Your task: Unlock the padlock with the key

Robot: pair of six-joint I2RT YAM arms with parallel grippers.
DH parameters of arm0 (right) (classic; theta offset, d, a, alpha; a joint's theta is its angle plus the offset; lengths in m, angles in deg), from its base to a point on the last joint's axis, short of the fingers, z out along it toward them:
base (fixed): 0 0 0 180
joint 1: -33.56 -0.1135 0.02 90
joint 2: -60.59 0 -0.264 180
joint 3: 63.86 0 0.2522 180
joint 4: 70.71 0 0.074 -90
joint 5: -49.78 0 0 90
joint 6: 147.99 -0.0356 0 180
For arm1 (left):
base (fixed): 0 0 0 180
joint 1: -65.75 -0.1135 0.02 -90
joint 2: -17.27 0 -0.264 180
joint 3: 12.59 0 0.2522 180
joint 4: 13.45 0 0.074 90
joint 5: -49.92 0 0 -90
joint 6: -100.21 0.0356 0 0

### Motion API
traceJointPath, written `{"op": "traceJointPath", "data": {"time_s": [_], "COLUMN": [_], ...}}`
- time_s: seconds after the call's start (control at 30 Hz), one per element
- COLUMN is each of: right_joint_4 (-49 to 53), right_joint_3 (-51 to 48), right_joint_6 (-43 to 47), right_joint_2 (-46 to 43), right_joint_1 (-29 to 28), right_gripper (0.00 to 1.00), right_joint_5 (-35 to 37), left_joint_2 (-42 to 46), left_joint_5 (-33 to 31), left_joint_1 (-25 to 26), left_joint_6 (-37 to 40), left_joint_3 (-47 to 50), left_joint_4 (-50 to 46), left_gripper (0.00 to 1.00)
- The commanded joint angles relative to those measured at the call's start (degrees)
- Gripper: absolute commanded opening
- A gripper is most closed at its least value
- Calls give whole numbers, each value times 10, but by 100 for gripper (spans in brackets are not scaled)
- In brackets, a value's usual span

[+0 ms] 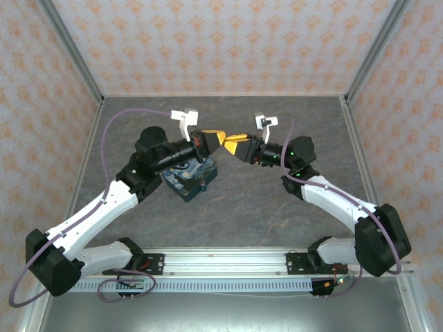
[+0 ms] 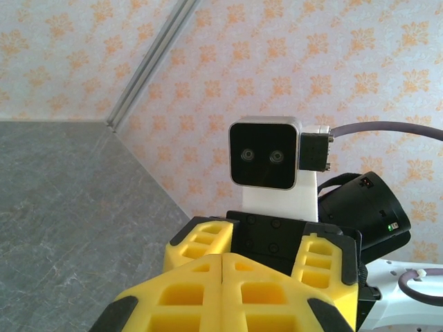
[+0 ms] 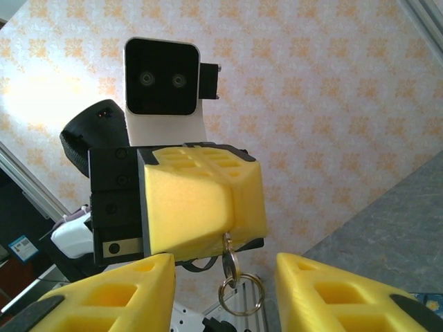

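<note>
My left gripper (image 1: 213,136) is shut on the key (image 3: 229,250), which hangs from the seam of its yellow pads with a key ring (image 3: 241,292) dangling below. In the left wrist view its pads (image 2: 223,266) are pressed together. My right gripper (image 1: 234,144) faces it tip to tip above the table. It is open (image 3: 225,301), with one finger on each side of the key and ring and touching neither. A small dark piece (image 1: 205,187) sits at the near right corner of the painted box; it is too small to tell whether it is the padlock.
The blue-and-yellow patterned box (image 1: 188,178) lies on the grey table (image 1: 277,207) under the left arm's wrist. Patterned walls close in the back and both sides. A rail (image 1: 221,261) runs along the near edge between the arm bases.
</note>
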Motion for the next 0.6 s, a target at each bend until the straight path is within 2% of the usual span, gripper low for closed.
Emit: {"op": "traceJointPath", "data": {"time_s": [0.0, 0.23, 0.57], "right_joint_4": [7, 23, 45], "right_joint_3": [20, 27, 16], "right_joint_6": [21, 30, 52], "right_joint_2": [-4, 1, -11], "right_joint_1": [-5, -6, -6], "right_gripper": [38, 27, 5], "right_joint_5": [-18, -19, 3], "left_joint_2": [3, 0, 0], "left_joint_5": [5, 6, -1], "left_joint_1": [4, 4, 5], "left_joint_6": [5, 4, 16], "left_joint_3": [-5, -6, -6], "left_joint_4": [21, 20, 4], "left_gripper": [0, 0, 0]}}
